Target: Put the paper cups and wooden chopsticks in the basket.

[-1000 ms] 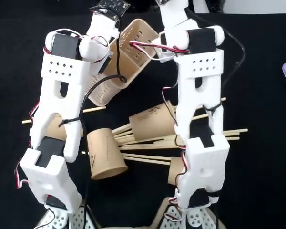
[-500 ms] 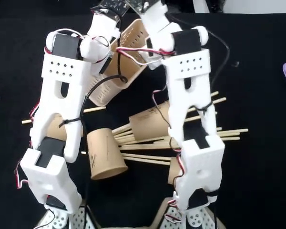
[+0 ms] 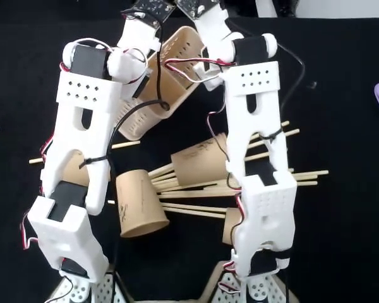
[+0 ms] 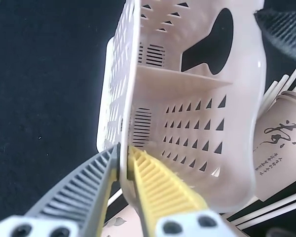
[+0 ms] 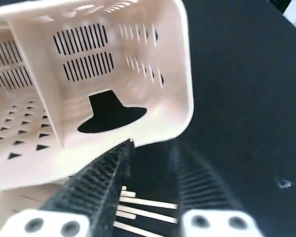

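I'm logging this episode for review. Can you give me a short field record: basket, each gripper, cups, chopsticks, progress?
basket: tilted, not standing level
left gripper: shut on the basket's wall rim
right gripper: open, at the rim of the end wall with the handle cut-out
paper cups: lying on their sides on the black table, outside the basket
wooden chopsticks: scattered on the table under and around the cups
progress: no cup or chopstick seen in the basket

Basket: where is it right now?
High view: the basket sits tipped at the table's far side between the two arms, just beyond the paper cups. The left end effector grips its wall; the right end effector is open by its handle end.
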Tool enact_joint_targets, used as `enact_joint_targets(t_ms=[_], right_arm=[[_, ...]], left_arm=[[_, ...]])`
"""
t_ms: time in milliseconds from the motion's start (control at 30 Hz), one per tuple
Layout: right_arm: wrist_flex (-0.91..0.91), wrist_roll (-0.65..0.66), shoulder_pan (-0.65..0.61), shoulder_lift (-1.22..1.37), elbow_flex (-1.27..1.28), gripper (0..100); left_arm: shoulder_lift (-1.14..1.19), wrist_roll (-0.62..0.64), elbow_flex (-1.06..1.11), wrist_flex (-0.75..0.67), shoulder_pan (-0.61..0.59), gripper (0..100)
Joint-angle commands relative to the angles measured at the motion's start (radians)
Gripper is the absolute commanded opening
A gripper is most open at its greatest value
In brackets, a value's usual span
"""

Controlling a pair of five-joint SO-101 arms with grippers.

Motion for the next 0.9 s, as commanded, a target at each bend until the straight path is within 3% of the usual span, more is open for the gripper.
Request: enact_joint_targets(t_ms=[0,133,533,733,867], right_arm=[[-0.009,0.02,-0.002,-0.008,-0.005,2.1],[0.032,0.018,0.002,-0.041,-0.038,1.1],[0.103,-0.169,0.005,-0.223,-0.05,1.1],[0.064,-0.181,0.003,-0.285,0.067,1.2],[0.049,-0.19,0.014,-0.291,0.028,14.8]], left_arm=[[-0.021,0.02,-0.016,0.005,0.016,3],[-0.023,0.091,-0.025,-0.003,0.01,3],[-0.031,0.319,-0.028,-0.058,-0.051,3],[-0.02,0.293,-0.01,-0.051,-0.067,3],[-0.023,0.278,0.008,-0.057,-0.056,3]])
